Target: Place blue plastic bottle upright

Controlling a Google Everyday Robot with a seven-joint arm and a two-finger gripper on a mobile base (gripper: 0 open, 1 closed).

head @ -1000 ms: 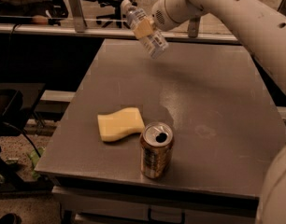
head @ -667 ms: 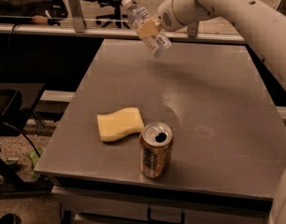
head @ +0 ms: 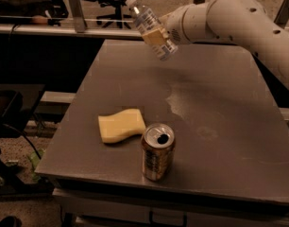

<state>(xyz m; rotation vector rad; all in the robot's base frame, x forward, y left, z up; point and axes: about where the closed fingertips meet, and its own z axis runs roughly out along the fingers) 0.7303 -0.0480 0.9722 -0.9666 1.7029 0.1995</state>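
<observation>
- Camera view: the gripper (head: 159,36) is well beyond the soda can (head: 157,151), up over the far edge of the table (head: 229,122), clamped around the lower body of the blue plastic bottle (head: 145,21).
- The bottle hangs in the air, far behind the can, tilted with its white cap pointing up and left.
- The white arm (head: 229,13) reaches in from the right, behind the can.
- A yellow sponge (head: 121,125) lies flat just left of the can, which stands upright near the table's front edge.
</observation>
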